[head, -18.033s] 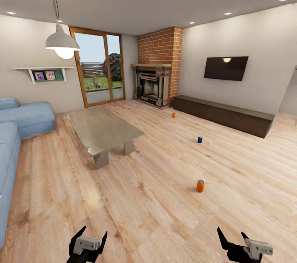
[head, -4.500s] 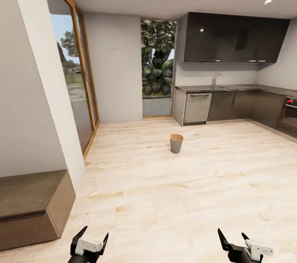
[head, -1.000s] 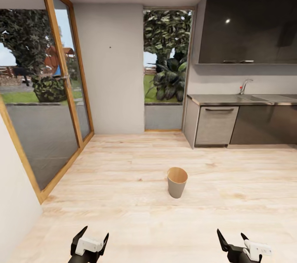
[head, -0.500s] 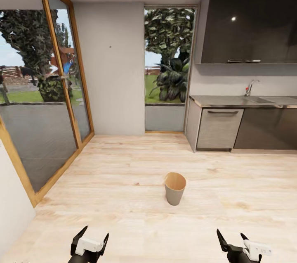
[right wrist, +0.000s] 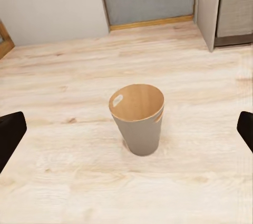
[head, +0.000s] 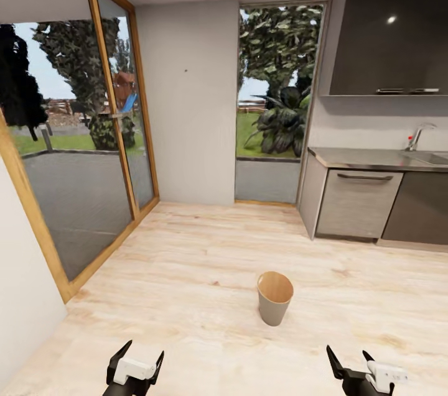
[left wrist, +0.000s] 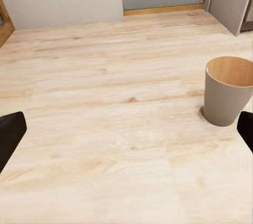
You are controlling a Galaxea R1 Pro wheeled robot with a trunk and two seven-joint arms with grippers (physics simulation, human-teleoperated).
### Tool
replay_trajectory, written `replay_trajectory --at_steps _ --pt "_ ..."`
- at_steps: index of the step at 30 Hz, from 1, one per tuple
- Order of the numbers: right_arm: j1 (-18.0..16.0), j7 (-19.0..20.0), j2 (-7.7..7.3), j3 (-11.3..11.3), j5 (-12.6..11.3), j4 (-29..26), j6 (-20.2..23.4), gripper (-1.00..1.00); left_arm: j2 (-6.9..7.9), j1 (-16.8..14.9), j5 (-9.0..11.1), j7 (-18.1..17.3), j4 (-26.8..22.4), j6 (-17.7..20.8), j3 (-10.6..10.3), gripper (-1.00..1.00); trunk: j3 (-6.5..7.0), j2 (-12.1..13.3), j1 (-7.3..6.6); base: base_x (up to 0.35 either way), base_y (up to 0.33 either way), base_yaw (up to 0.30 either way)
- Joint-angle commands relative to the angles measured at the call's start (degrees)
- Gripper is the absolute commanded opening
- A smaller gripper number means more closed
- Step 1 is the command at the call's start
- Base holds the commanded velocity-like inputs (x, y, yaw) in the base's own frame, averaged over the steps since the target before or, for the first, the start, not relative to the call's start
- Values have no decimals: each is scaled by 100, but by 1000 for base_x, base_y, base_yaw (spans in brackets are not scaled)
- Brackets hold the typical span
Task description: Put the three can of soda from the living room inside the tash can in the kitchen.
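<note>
The tash can (head: 274,298) stands upright on the pale kitchen floor ahead of me, slightly right of centre, grey outside and wood-brown inside. In the right wrist view the tash can (right wrist: 138,119) appears centred and shows nothing inside it; the left wrist view has the tash can (left wrist: 228,90) off to one side. My left gripper (head: 134,363) and right gripper (head: 347,362) hang low at the front, both open with nothing between their fingers. The cans of soda are out of view.
Grey cabinets under a countertop (head: 373,160) with a sink tap run along the right wall, with dark upper cabinets (head: 398,29) above. Tall wood-framed glass doors (head: 81,153) line the left side. A narrow window (head: 274,104) faces the garden. Bare floor surrounds the bin.
The view has rolled forward and turned a little left, so the bin now sits closer and further right. Both grippers hold the same pose.
</note>
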Motion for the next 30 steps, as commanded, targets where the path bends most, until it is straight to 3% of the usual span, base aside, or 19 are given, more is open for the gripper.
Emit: replay_trajectory --at_steps 1,10,30 --pt "1 0 0 0 13 0 0 100 0 0 0 0 0 0 -2 100 0 0 0 200 -235 245" --pt "3 0 0 -4 56 0 0 100 8 0 -2 -18 0 7 -5 100 0 0 0 266 -130 116" --pt "6 0 0 0 294 12 0 100 9 0 -6 -37 2 10 1 100 0 0 0 325 17 3"
